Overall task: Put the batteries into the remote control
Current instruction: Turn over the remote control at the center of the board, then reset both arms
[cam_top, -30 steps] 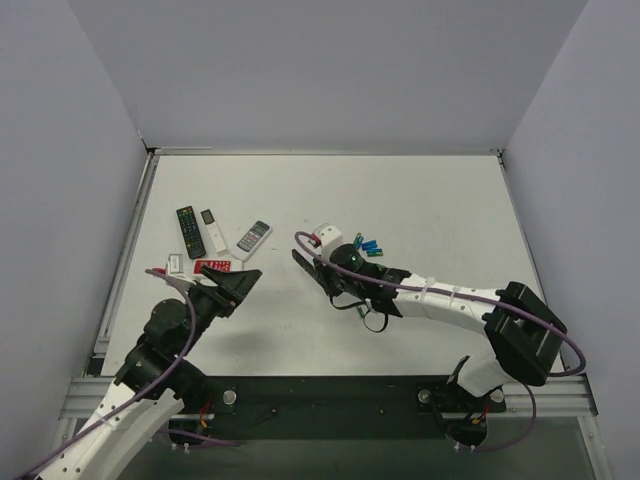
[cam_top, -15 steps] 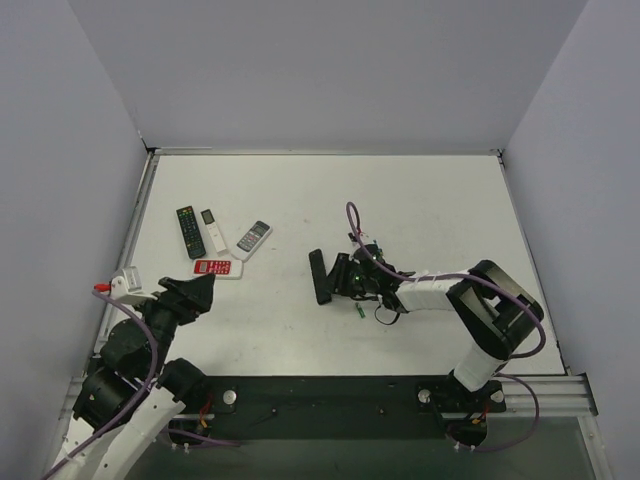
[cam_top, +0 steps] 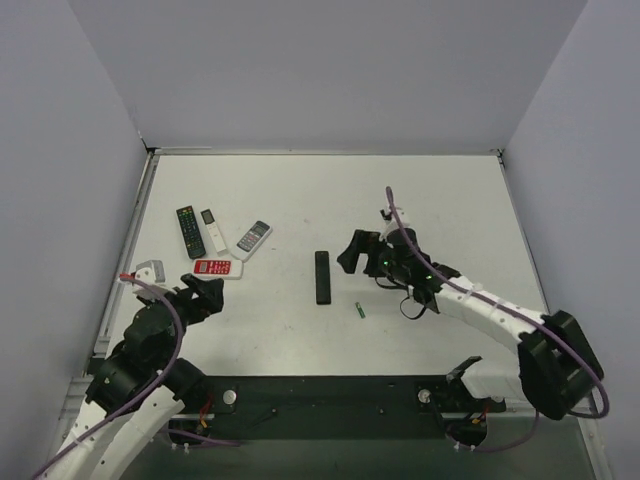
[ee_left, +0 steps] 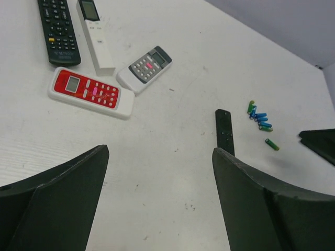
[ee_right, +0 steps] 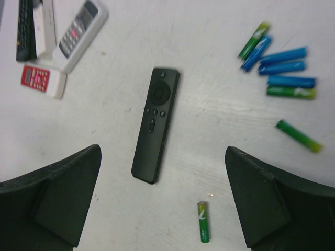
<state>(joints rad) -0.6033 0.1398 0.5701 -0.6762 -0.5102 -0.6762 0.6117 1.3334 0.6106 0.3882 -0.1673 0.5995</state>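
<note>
The slim black remote control (cam_top: 322,277) lies flat on the table, button side up (ee_right: 155,124), with nothing holding it. One green battery (cam_top: 360,310) lies alone just right of its near end (ee_right: 203,222). Several blue and green batteries (ee_right: 282,68) lie in a loose cluster further right (ee_left: 260,119). My right gripper (cam_top: 358,255) hovers just right of the remote, open and empty (ee_right: 163,157). At the near left my left gripper (cam_top: 203,293) stands open and empty over bare table (ee_left: 159,157).
At the far left lie a black remote with coloured buttons (cam_top: 188,231), a slim white remote (cam_top: 212,231), a grey-white remote (cam_top: 254,237) and a red-and-white remote (cam_top: 216,268). The white table (cam_top: 300,200) is walled on three sides.
My right gripper set the black remote down, opened and drew back to the right. My left arm pulled back toward the near left, still open.
</note>
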